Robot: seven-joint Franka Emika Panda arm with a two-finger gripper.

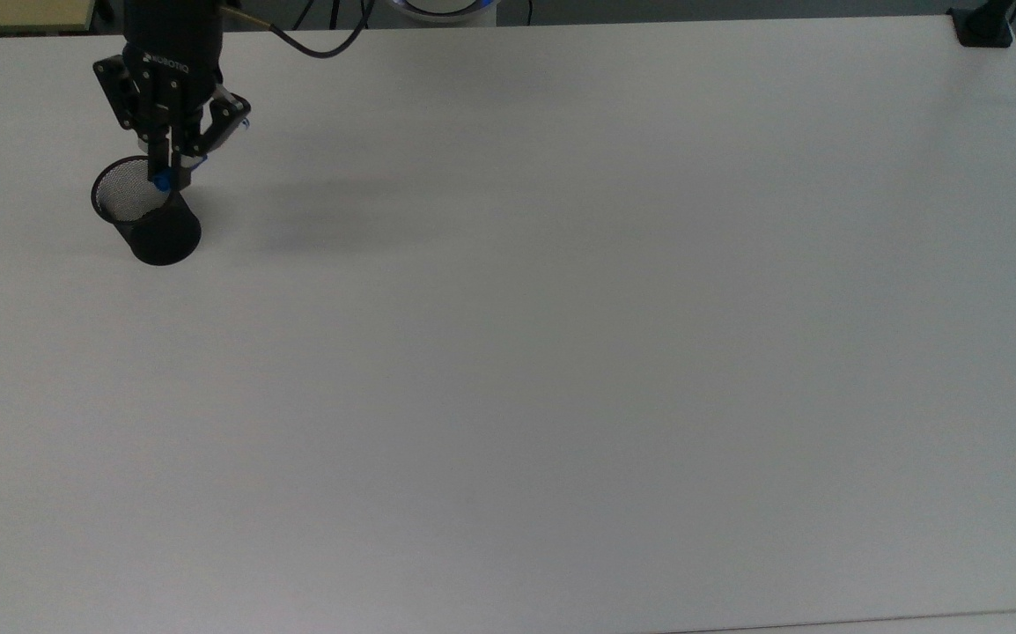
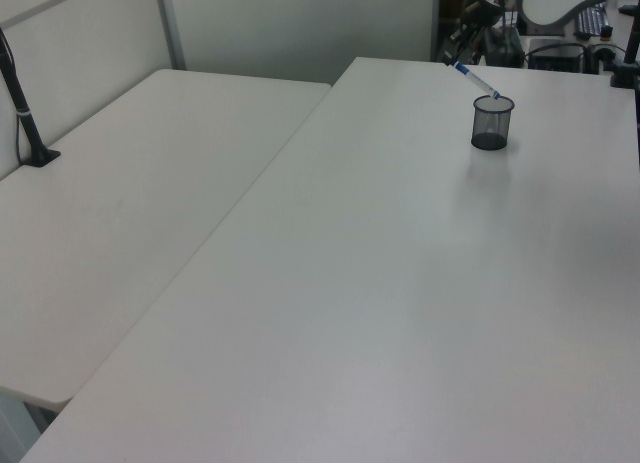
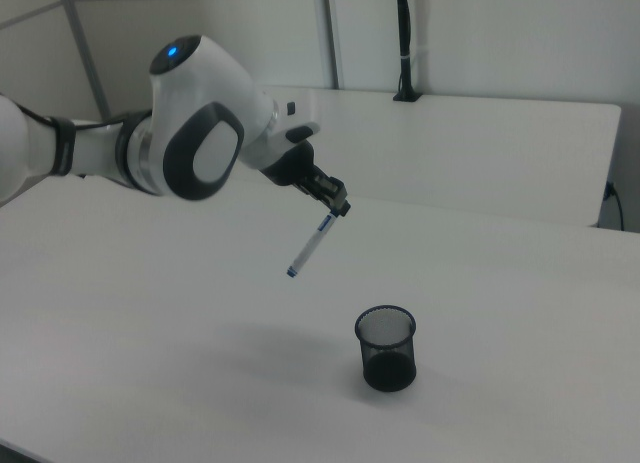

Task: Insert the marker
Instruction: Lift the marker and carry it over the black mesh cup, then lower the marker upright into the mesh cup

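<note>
Marker [image 3: 311, 245] clamped by its cap in the pincer [image 3: 340, 209], tilted in mid-air above the mesh cup [image 3: 386, 348], upper left of the top view's desk [image 1: 561, 352].

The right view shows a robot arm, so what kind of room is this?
Probably a robotics lab or test room. A white robot arm holds a slim white marker with blue ends in its pincer above a black mesh cup, and the big plain white tables hold little else.

The marker [image 3: 310, 244] is thin and white with blue ends. It hangs tilted in the air, up above the tabletop [image 3: 520, 313].
</note>
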